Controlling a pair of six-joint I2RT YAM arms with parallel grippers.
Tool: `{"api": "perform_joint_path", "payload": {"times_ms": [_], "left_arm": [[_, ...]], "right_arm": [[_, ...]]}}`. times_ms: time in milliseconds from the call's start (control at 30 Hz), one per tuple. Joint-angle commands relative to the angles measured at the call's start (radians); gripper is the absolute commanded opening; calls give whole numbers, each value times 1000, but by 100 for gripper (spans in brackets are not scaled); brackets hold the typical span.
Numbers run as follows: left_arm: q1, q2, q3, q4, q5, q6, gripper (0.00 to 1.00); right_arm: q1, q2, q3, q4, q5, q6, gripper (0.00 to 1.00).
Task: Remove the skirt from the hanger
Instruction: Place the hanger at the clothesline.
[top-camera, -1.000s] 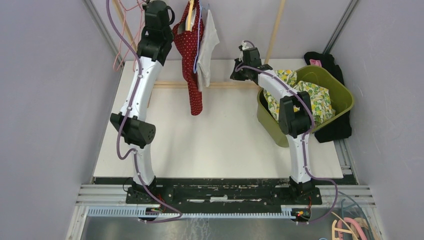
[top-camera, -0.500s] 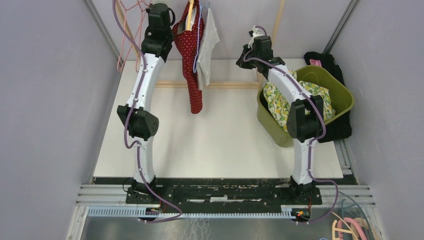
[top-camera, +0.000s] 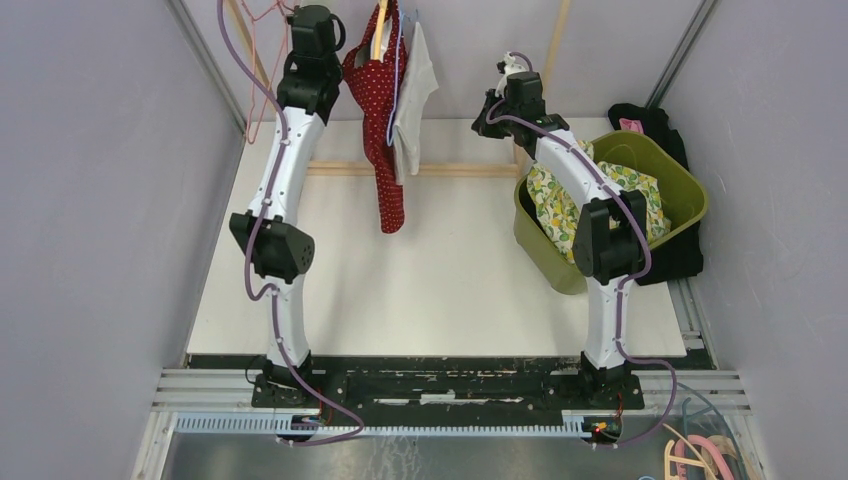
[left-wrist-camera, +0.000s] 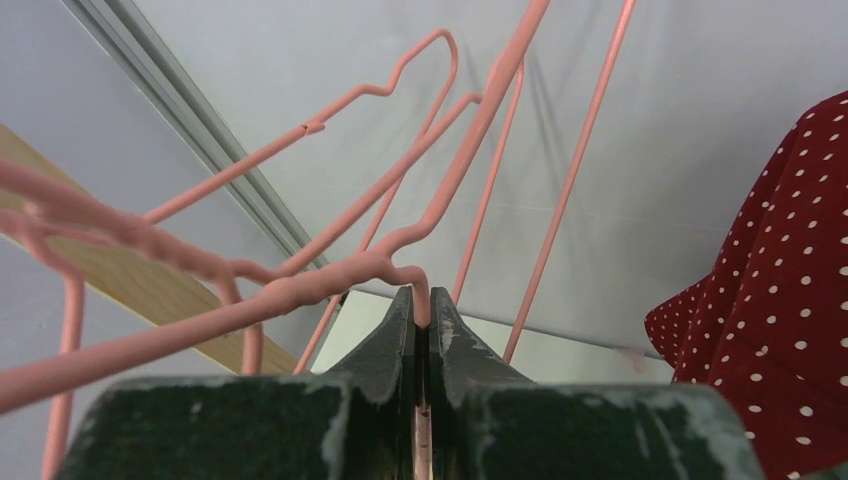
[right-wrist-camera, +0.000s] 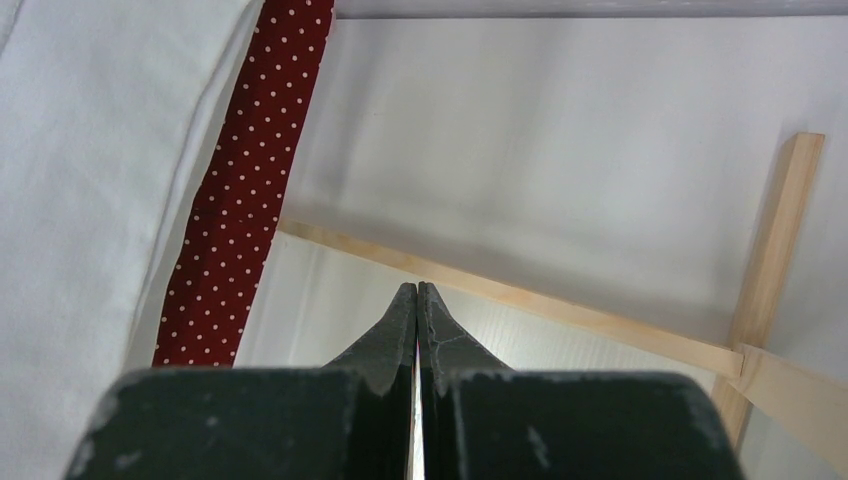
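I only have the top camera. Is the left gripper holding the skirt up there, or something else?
Observer: Something else. In the left wrist view the left gripper is shut on a pink wire hanger, with the wire pinched at its tips.
Operator: Where is the skirt from there?
Observer: The skirt hangs off to the right of that gripper, apart from it.
Operator: And the right gripper?
Observer: In its wrist view the right gripper is shut with nothing between its tips.
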Motion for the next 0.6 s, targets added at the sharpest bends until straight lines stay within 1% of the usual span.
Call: {"api": "perform_joint_path", "payload": {"times_ms": [0,100,267,367,567], "left_arm": [[-5,-91,18,37,5,-8,3],[-9,-98,35,45,7,-6,3],[-6,-60,71,72,29,10,3],[-2,-39,88,73,30,-5,3],[16,-12,121,101,76,-32,3]], "right_arm": [[2,-29,44,36,16,-2,1],[3,-31,43,38,15,-1,1],[3,-34,42,41,12,1,1],[3,-38,36,45,12,2,1],[1,-22,43,54,16,2,1]]}}
